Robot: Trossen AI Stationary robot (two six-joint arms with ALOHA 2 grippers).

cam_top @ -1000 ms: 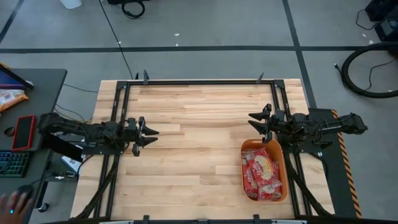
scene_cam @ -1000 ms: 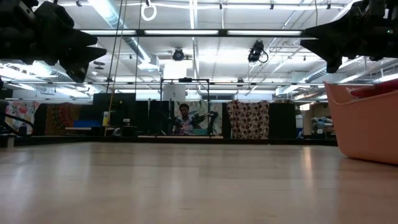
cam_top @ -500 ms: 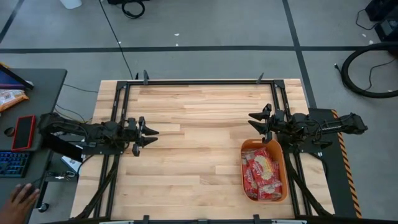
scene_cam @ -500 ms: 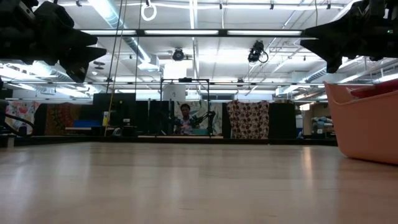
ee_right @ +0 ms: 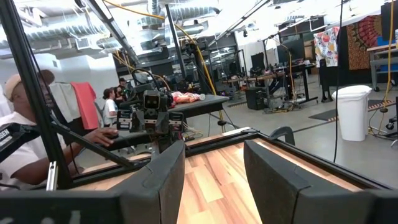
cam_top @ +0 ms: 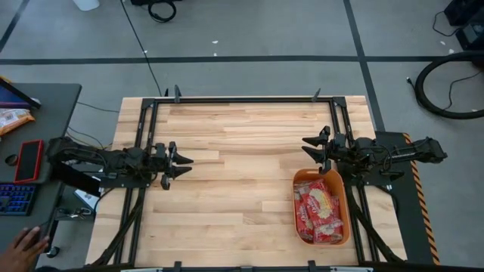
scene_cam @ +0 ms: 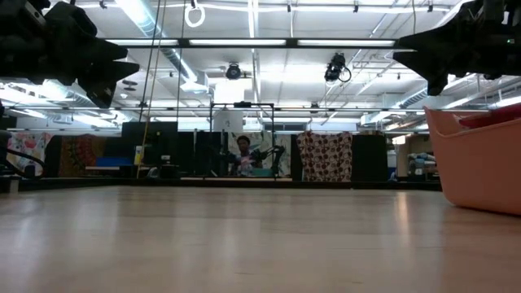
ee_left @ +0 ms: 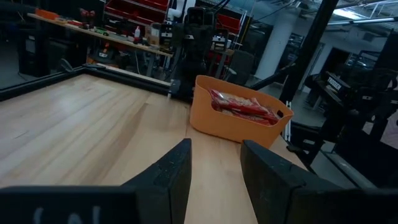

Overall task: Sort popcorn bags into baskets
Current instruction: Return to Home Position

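The orange basket (cam_top: 321,206) stands on the table's right near part, filled with several red popcorn bags (cam_top: 318,208); it also shows in the left wrist view (ee_left: 236,118) with the bags (ee_left: 242,106) lying in it, and in the low view (scene_cam: 480,159). My left gripper (cam_top: 184,162) hovers over the table's left side, open and holding nothing (ee_left: 214,180). My right gripper (cam_top: 306,145) hovers above the table just beyond the basket's far end, open and holding nothing (ee_right: 214,180).
Bare wood lies between the two arms (cam_top: 242,166). A black frame (cam_top: 242,98) borders the table. A desk at the left holds a keyboard (cam_top: 15,198), a red phone (cam_top: 29,160) and an orange-and-white snack bag (cam_top: 11,117); a person's hand (cam_top: 26,245) is beside it.
Both arms have kept still. Only the person's hand beside the desk at the left has shifted a little.
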